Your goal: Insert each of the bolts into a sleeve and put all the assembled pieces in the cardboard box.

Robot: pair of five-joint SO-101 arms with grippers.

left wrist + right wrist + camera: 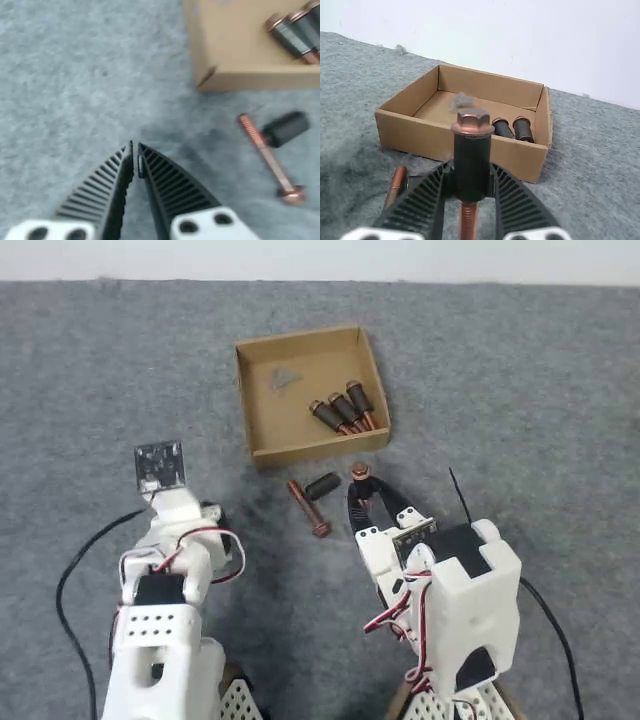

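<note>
While the right gripper (470, 176) is clamping its jaws on a black sleeve (471, 165), it is holding that sleeve upright just outside the cardboard box (445, 136), in front of the box wall that faces the arms. A copper bolt (472, 123) is sitting through the sleeve, its hexagonal head resting on top and its threaded end sticking out below between the jaws. In the high view the same gripper (365, 502) is standing near the box (320, 448), below the corner closest to the right arm, with the bolt head (360, 471) pointing up.

The left gripper (135, 148) is holding nothing. Its jaws are lying almost together with only a thin slit between the tips, and it is hanging over the grey carpet (75, 75), off to the side of the box (250, 77) and apart from it.

A loose bolt (308, 507) is lying flat on the carpet just outside the box's near wall, and a loose sleeve (322, 485) is lying just beside its threaded end, between it and the box; whether the two are touching is hard to tell. The left wrist view is showing this pair too, the loose bolt (267, 157) and loose sleeve (286, 127).

Inside the box, three assembled pieces (345, 408) are lying side by side against the wall nearest the right arm.
</note>
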